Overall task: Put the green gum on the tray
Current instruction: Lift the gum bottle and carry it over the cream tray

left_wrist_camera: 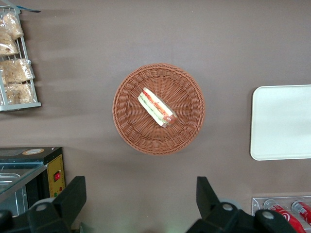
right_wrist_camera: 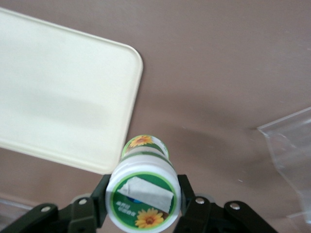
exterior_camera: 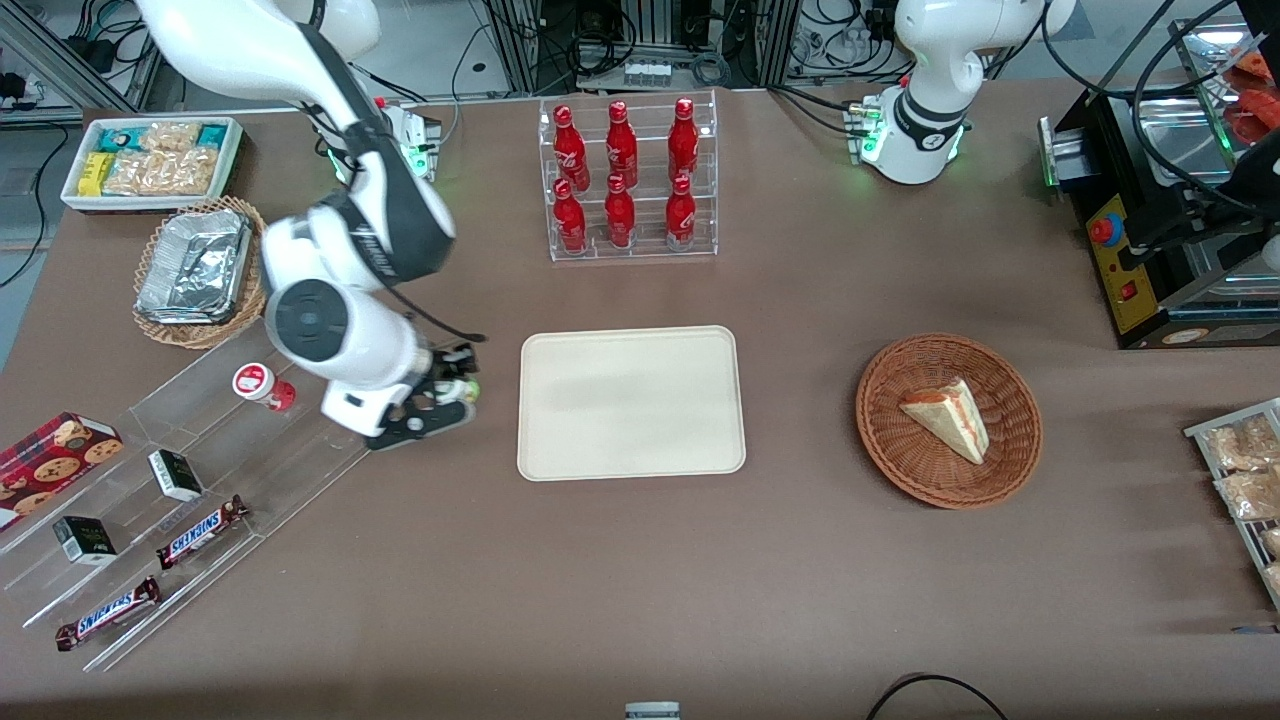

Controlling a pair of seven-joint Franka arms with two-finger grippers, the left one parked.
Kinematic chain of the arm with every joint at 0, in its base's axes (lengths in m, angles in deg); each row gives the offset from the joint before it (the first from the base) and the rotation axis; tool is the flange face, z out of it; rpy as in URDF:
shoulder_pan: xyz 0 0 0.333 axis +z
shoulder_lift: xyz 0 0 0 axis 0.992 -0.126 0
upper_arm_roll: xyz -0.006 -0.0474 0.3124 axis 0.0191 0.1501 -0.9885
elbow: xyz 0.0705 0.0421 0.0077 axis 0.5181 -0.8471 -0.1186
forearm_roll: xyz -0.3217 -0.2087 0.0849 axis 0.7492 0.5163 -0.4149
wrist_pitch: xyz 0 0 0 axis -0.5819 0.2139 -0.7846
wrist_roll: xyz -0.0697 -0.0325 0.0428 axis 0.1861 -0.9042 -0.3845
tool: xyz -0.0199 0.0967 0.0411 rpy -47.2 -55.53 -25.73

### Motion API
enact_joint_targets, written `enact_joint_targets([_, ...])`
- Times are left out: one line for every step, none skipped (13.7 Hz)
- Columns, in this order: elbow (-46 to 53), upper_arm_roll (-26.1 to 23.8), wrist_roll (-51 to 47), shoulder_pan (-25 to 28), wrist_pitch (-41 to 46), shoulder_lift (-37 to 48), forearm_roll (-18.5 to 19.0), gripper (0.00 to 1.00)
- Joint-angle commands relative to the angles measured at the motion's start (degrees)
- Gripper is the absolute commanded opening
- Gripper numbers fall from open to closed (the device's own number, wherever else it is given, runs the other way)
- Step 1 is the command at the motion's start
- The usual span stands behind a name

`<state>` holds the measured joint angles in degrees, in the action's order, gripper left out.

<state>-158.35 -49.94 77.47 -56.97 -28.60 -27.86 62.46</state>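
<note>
My right gripper (exterior_camera: 452,390) is shut on the green gum (right_wrist_camera: 143,193), a small bottle with a white lid, a green ring and a sunflower mark. Its black fingers (right_wrist_camera: 99,196) press the lid from both sides. In the front view the green gum (exterior_camera: 459,389) shows as a small green-white spot between the fingers, held above the brown table between the clear acrylic rack and the tray. The cream-beige tray (exterior_camera: 631,402) lies flat at the table's middle, bare, and its rounded corner (right_wrist_camera: 127,73) shows beside the bottle in the right wrist view.
A red-lidded bottle (exterior_camera: 259,384) stands on the clear acrylic rack (exterior_camera: 180,500) with candy bars and small boxes. A foil tray in a wicker basket (exterior_camera: 195,268) lies farther from the camera. A rack of red bottles (exterior_camera: 627,178) and a wicker basket with a sandwich (exterior_camera: 948,420) flank the tray.
</note>
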Motion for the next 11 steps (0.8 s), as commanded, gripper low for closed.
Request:
enact_joint_targets([3.19, 0.59, -7.27, 4.25, -3.9, -4.47, -0.92, 0.0])
enact_joint_targets([4.5, 0.59, -9.99, 5.83, -5.13, -6.14, -0.92, 0.0])
enact_joint_targets([6.43, 0.59, -12.81, 7.41, -5.93, -8.24, -0.92, 0.0])
enact_joint_targets([8.1, 0.59, -15.45, 8.65, -6.46, -10.27, -0.92, 0.0])
enact_joint_targets([9.86, 0.59, -17.99, 10.23, -7.33, -12.2, -0.83, 0.0])
enact_joint_targets([11.36, 0.68, -20.54, 11.29, -8.39, -13.79, -0.83, 0.0])
enact_joint_targets([12.68, 0.68, -22.66, 12.25, -9.53, -15.28, -0.75, 0.0])
enact_joint_targets([13.73, 0.68, -24.24, 12.87, -10.41, -16.6, -0.75, 0.0])
enact_joint_targets([14.44, 0.68, -25.48, 13.58, -11.55, -17.74, -0.75, 0.0])
enact_joint_targets([14.62, 0.77, -26.62, 14.45, -13.13, -18.63, -0.66, 0.0])
enact_joint_targets([14.88, 0.77, -27.85, 15.16, -14.45, -19.59, -0.4, 0.0])
